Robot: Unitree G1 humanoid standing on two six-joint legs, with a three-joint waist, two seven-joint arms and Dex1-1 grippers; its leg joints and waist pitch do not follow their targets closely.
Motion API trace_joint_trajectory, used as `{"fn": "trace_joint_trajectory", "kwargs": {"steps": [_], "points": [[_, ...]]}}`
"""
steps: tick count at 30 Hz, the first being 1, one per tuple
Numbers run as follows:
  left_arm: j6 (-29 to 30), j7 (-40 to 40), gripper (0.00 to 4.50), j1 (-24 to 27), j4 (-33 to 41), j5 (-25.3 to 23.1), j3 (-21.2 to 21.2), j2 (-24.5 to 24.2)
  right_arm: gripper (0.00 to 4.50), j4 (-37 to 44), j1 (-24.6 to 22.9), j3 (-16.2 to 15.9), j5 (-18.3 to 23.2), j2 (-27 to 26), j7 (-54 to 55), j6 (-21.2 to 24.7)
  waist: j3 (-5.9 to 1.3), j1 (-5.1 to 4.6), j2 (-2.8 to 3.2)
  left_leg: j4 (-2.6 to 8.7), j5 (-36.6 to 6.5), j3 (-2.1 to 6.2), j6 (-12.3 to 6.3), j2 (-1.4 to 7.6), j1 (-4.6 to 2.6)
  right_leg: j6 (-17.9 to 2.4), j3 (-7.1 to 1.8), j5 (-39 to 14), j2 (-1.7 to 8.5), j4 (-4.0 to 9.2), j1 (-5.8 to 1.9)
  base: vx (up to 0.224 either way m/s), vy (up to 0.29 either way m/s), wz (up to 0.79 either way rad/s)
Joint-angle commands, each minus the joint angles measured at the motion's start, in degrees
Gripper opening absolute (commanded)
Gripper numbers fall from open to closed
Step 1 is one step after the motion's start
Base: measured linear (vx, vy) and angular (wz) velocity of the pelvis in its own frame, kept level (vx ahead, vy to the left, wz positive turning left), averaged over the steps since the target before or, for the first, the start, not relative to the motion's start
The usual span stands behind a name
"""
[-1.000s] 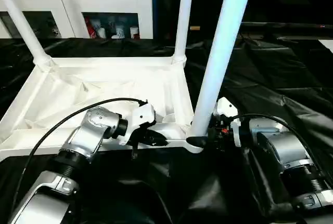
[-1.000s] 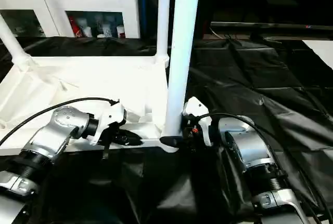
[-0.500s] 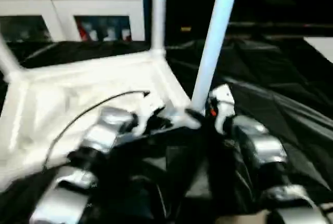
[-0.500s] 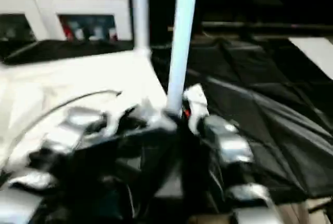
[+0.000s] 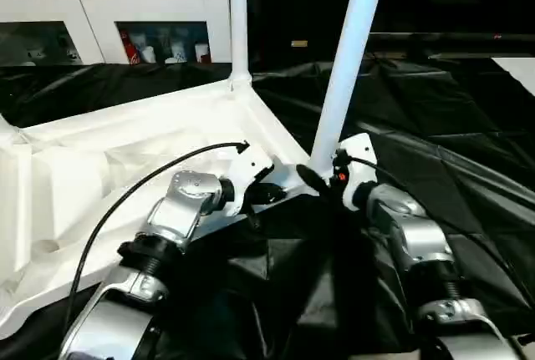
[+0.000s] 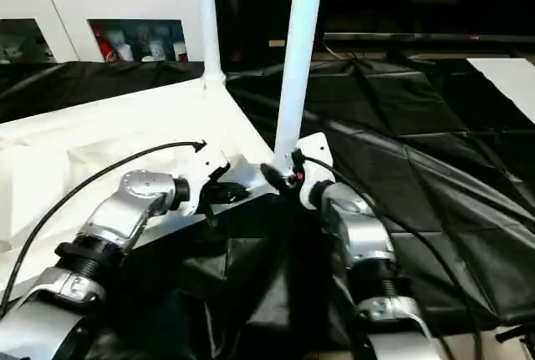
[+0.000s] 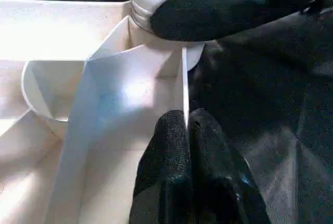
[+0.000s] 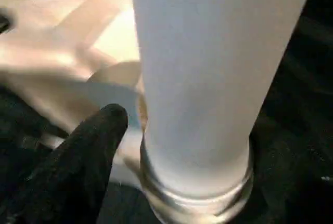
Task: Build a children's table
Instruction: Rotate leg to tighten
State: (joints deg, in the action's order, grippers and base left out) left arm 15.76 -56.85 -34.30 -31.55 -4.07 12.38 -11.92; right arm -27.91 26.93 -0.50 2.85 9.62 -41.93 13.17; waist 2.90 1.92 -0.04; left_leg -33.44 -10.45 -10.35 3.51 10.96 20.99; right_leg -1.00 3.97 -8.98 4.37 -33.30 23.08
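Our left gripper (image 7: 186, 130) is pinched shut on the thin side wall of the tabletop (image 5: 125, 151), just beside the near corner socket, and we judge that grip is there to steady the piece while a leg is worked. The tabletop lies upside down on the black cloth (image 5: 435, 126), ribbed underside up, so the sockets face upward for the legs. Our right gripper (image 5: 322, 178) sits at the foot of the near leg (image 5: 343, 68), which stands upright in that near corner socket. One black finger (image 8: 88, 146) lies against the base of the leg; we cannot tell how wide the jaws stand, but they do not have hold of it. Reaching low, right at the socket, seems meant to seat or twist the leg. Another leg (image 5: 238, 17) stands in the far corner. Behind is a white cabinet (image 5: 84, 1).
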Motion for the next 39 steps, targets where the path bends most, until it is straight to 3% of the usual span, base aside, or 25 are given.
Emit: {"fn": "trace_joint_trajectory", "kwargs": {"steps": [1, 3, 8, 14, 28, 31, 34, 36, 38, 39], "points": [[-3.2, -2.6, 0.00, -1.2, 2.9, 1.9, 3.3, 1.1, 3.79, 3.7, -1.2, -11.1, 3.4, -1.2, -14.1, 1.0, -3.69, 0.19, 0.05, 4.04, -12.4, 0.72, -3.25, 2.27, -0.45, -12.1, -2.53, -13.8, 3.88, 3.71, -2.88, 0.000, 0.000, 0.00], [-3.6, -3.5, 0.00, -1.1, 2.8, 1.8, 3.3, 0.2, 3.79, 4.9, -1.5, -11.7, 3.6, 0.5, -16.9, 1.2, -3.66, 0.24, 0.07, 3.97, -11.9, 0.65, -3.77, 2.29, -0.45, -12.7, -2.56, -12.6, 3.82, 3.58, -2.92, 0.000, 0.000, 0.00], [-5.7, -7.9, 0.00, -0.7, 2.6, 2.3, 3.2, -2.3, 3.79, 7.4, -2.4, -13.5, 4.1, 5.9, -26.1, 1.4, -3.45, 0.58, 0.02, 4.02, -13.8, 0.60, -3.31, 2.44, -0.73, -12.8, -2.53, -15.8, 3.85, 3.87, -2.75, 0.000, 0.000, 0.00], [-6.9, -13.5, 0.00, 0.6, 4.4, 3.2, 4.2, -5.0, 3.79, 8.7, -2.4, -13.9, 5.0, 7.7, -29.7, 2.7, -3.45, 1.24, 0.10, 4.11, -14.8, 0.59, -2.64, 2.64, -0.93, -12.2, -2.53, -18.0, 3.94, 3.96, -2.56, 0.000, 0.000, 0.00], [-7.4, -13.9, 0.00, 1.4, 4.1, 2.7, 4.3, -6.7, 2.66, 10.2, -3.2, -14.3, 6.1, 7.6, -32.0, 5.7, -3.57, 1.63, 0.09, 4.08, -13.3, 0.57, -2.00, 2.54, -0.74, -12.3, -2.55, -16.1, 3.88, 3.57, -2.68, 0.000, 0.000, 0.00], [-5.4, -8.5, 0.00, -0.4, 2.1, 2.6, 2.6, -3.7, 2.56, 7.1, -2.8, -11.1, 5.1, 3.2, -22.5, 4.8, -3.42, 1.51, 0.08, 4.13, -14.1, 0.52, -1.65, 2.52, -0.85, -12.1, -2.63, -17.7, 3.95, 3.80, -2.47, 0.000, 0.000, 0.00], [-3.9, -1.6, 0.00, -2.8, -0.3, 1.6, 1.4, -0.2, 2.55, 1.0, -1.1, -6.6, 2.8, -3.3, -6.3, 5.0, -3.11, 0.89, 0.12, 4.26, -17.4, 0.84, 0.16, 2.15, -1.15, -10.3, -2.45, -24.8, 4.04, 4.55, -1.97, 0.000, 0.000, 0.00], [-3.6, 0.2, 0.00, -3.5, -1.0, 1.1, 1.2, 0.7, 2.52, 0.0, -0.9, -6.2, 2.2, -4.5, -3.5, 4.8, -2.98, 0.34, 0.19, 4.39, -19.8, 1.28, 1.51, 2.03, -1.38, -8.4, -2.11, -29.5, 4.03, 4.99, -1.82, 0.000, 0.000, 0.00], [-2.7, 4.0, 0.00, -4.6, -2.0, 0.5, 1.1, 3.2, 2.51, -2.3, -0.3, -5.6, 0.7, -7.6, 3.5, 3.5, -2.82, -0.10, 0.35, 4.28, -22.0, 1.30, 1.00, 1.89, -1.68, -6.7, -2.01, -32.8, 4.10, 5.83, -1.46, 0.000, 0.000, 0.00], [-2.6, 5.1, 0.00, -4.9, -2.2, 0.4, 1.1, 4.0, 2.51, -3.0, 0.0, -5.2, 0.4, -8.7, 5.8, 3.2, -2.84, -0.39, 0.24, 4.40, -22.1, 1.46, 0.87, 1.88, -1.42, -6.3, -1.85, -33.3, 4.14, 5.92, -1.70, 0.000, 0.000, 0.00]]}}
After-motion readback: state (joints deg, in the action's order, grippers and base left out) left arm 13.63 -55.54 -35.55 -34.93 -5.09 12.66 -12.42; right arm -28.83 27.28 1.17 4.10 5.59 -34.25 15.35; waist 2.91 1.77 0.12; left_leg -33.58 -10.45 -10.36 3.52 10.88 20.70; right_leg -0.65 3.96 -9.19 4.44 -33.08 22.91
